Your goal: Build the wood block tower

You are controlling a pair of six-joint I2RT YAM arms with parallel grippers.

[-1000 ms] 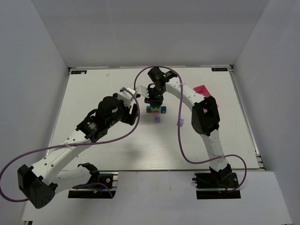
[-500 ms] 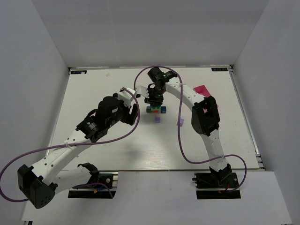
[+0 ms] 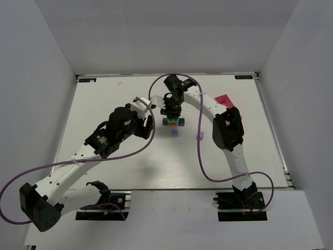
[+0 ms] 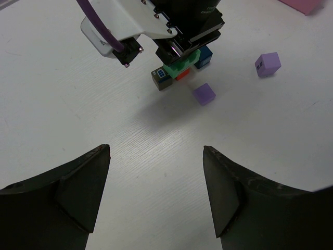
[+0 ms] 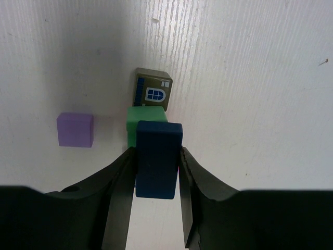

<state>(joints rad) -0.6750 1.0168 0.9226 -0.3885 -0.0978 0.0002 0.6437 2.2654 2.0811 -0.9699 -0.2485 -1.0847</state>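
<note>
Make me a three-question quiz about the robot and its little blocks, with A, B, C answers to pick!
1. Where is the dark blue block?
A) inside a cup
B) between the right hand's fingers, over the green block
C) under a book

2. How many purple cubes lie loose?
A) one
B) two
C) five

3. What is the left hand doing?
A) squeezing a red block
B) gripping a spoon
C) open, holding nothing

Answers:
1 B: the right wrist view shows the fingers pinching it above the green one.
2 B: the left wrist view shows both lying on their own.
3 C: its fingers stand wide apart with nothing between them.
</note>
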